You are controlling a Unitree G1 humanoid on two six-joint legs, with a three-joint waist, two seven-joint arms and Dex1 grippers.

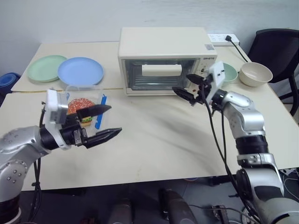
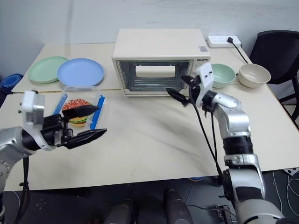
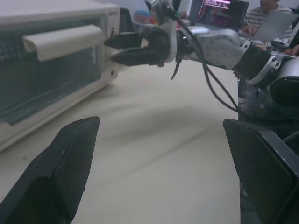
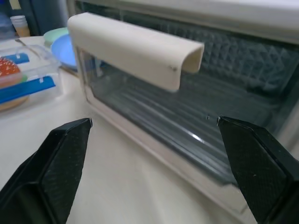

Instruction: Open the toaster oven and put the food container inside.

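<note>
The cream-white toaster oven [image 1: 163, 46] stands at the back middle of the table with its glass door shut and its white bar handle [image 4: 135, 49] across the top of the door. My right gripper [image 1: 189, 87] hovers open just in front of the door's right end, pointing at it, apart from the handle. The food container [image 2: 79, 106], clear with blue side clips and a toy hamburger inside, sits on the table at the left. My left gripper [image 1: 105, 122] is open, raised in front of the container, holding nothing.
A green plate [image 1: 46, 68] and a blue plate [image 1: 80, 71] lie at the back left. A green bowl [image 2: 222, 74] and a cream bowl [image 1: 255, 73] sit right of the oven. A power strip [image 1: 223, 38] lies behind. A black chair [image 1: 278, 51] stands at the far right.
</note>
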